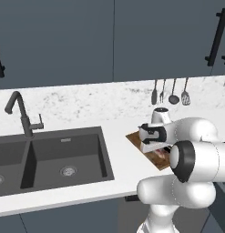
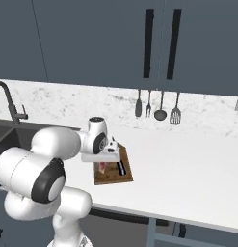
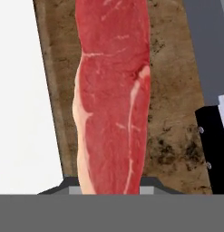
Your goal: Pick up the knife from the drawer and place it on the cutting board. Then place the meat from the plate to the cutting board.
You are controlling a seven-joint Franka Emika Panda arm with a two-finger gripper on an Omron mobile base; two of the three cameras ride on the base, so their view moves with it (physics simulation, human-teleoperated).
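Hanging on the marble backsplash beyond the cutting board (image 2: 112, 172): four dark utensils (image 2: 157, 104), well apart from it. To the board's sink side: a double dark sink (image 1: 50, 159) with a black faucet (image 1: 22, 114), separated from the board by a strip of bare white worktop (image 2: 188, 173). Above everything, dark blue-grey wall cabinets (image 2: 91, 38) with black bar handles.

Over the board itself, the white arm, bent low, blocking most of the board from the left base view and part of it from the right base view. Alongside the meat on the board, the knife (image 3: 212, 113), black handle and pale grey blade lying parallel to the meat, near but not touching.

Plenty of open worktop on the board's far side from the sink. Board's front edge near the worktop's front edge. In the hand view, the board's long edge just beside the meat, white worktop past it.

Hand (image 3: 109, 183) narrow, clamped on the meat (image 3: 111, 97), directly over the board; whether the meat touches the wood cannot be told. Meat: long red strip, pale fat streaks running lengthwise, a cream fat rim along the side nearest the board's edge.
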